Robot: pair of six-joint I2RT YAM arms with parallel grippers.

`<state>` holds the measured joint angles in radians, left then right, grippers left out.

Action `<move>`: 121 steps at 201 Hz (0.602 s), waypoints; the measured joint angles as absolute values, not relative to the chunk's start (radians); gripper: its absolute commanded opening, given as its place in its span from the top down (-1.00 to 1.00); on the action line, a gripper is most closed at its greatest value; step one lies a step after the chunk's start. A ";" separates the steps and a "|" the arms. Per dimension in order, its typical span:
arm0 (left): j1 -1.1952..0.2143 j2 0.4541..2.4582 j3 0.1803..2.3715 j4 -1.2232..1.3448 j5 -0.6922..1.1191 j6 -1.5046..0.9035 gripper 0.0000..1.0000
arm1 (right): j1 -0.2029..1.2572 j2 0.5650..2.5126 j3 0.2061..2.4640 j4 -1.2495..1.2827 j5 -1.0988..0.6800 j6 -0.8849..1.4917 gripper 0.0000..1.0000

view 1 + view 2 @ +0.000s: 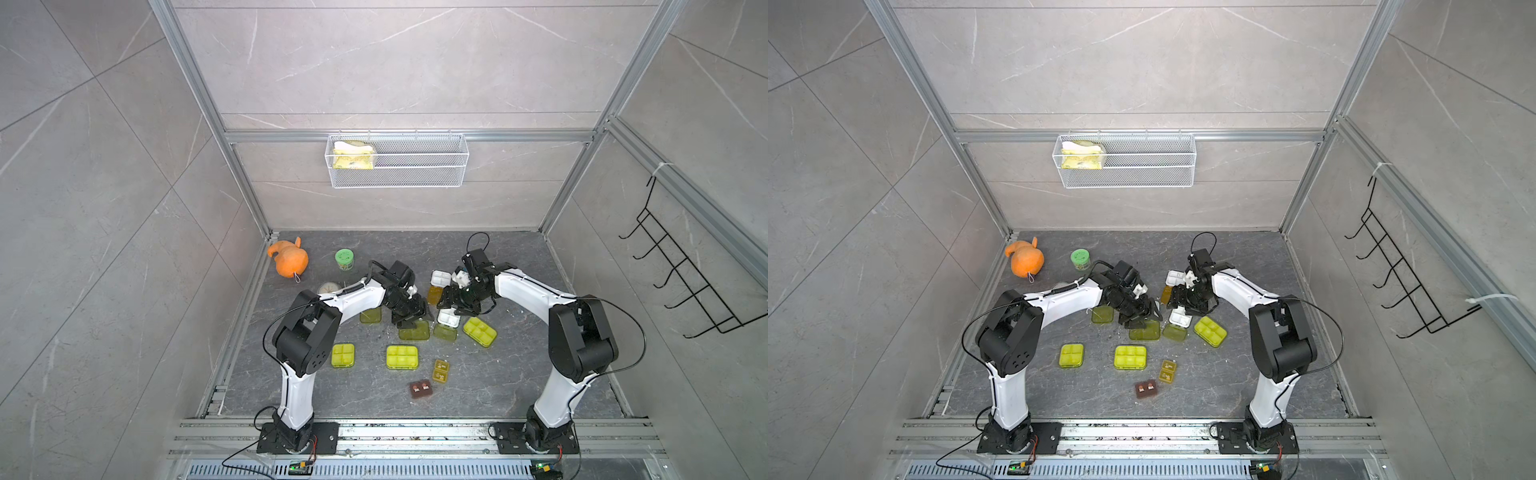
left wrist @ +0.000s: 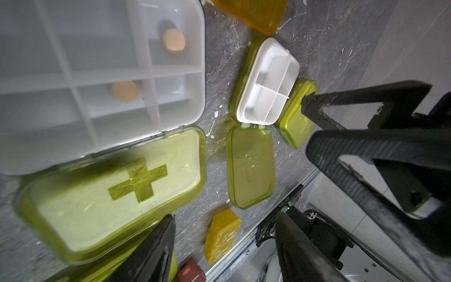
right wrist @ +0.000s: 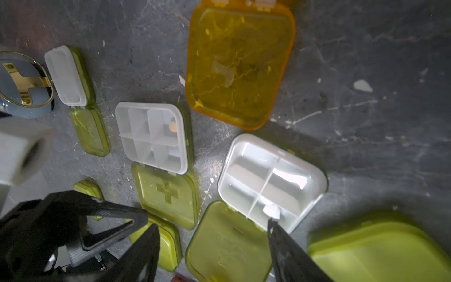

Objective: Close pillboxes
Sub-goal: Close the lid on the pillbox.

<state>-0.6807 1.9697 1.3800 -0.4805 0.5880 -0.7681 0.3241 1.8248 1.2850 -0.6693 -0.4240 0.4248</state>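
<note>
Both are gaping wide and empty, I'm seeing: left pincer [image 2: 225,216], right pincer [image 3: 211,223]. Open pillboxes [image 3: 272,178] are lying beneath them.

White arm links [image 1: 353,297], black joints [image 1: 305,336], thin black cables [image 1: 644,337]

Orange plush toy [image 1: 289,259] is lying at the bench's [image 1: 519,374] far left corner, green-lidded jar [image 1: 344,258] standing nearby. Wire basket [image 1: 415,176] is hanging on the back wall, holding a yellow pouch [image 1: 353,157]. Black hook rack [image 1: 688,266] is hanging on the right wall.
</note>
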 measured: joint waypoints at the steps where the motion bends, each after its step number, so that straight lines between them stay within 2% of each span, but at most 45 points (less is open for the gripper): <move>1: -0.681 1.971 1.380 -0.480 0.588 -0.768 -0.35 | 0.324 1.827 1.287 -0.669 -0.424 0.424 -0.44; 121: -0.703 2.073 1.474 -0.466 0.612 -0.803 -0.35 | 0.299 1.908 1.314 -0.654 -0.445 0.397 -0.43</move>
<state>-0.7029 2.0731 1.4738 -0.4664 0.6121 -0.8032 0.2985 1.9076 1.3140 -0.6537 -0.4450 0.3973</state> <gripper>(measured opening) 0.674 0.717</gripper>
